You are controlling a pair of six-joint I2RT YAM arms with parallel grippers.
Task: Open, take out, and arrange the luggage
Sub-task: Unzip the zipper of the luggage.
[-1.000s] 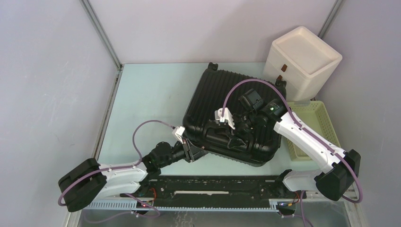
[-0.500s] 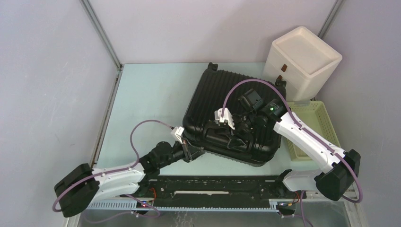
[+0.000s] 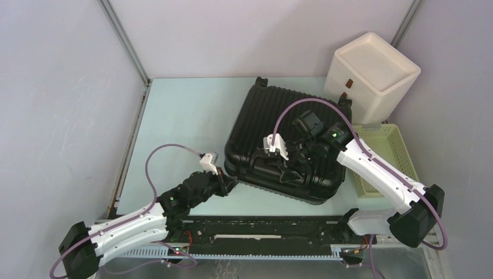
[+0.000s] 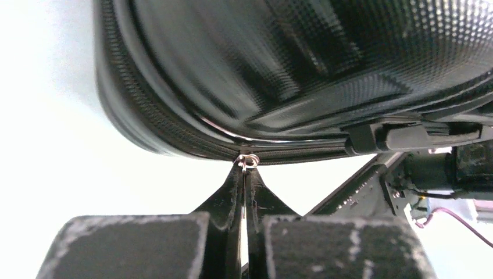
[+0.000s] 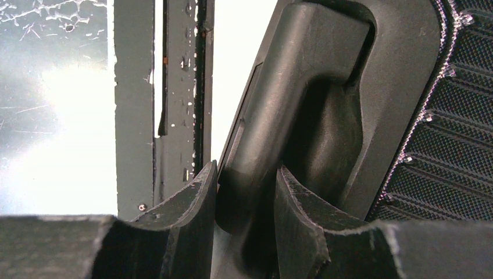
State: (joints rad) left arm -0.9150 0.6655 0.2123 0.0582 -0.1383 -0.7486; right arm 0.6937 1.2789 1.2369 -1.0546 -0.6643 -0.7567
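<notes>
The luggage (image 3: 273, 110), a black ribbed hard-shell suitcase, lies closed and flat on the table, and its near side fills the left wrist view (image 4: 290, 70). My left gripper (image 3: 229, 185) sits at its near left corner, shut on the zipper pull (image 4: 249, 160), whose small metal ring shows at the fingertips (image 4: 246, 168). My right gripper (image 3: 286, 168) rests on top of the shell near its front edge. In the right wrist view its fingers (image 5: 246, 168) are closed around the black handle (image 5: 290, 104).
A white drawer box (image 3: 372, 72) stands at the back right, touching the suitcase's far corner. A pale yellow slatted basket (image 3: 389, 151) lies to the suitcase's right, under my right arm. The black base rail (image 3: 261, 226) runs along the near edge. Bare table (image 3: 186, 116) lies to the left.
My left gripper closed on the zipper pull, and the left arm swung down and leftward, drawing the gripper slightly left around the corner. The right arm and the suitcase stayed put.
</notes>
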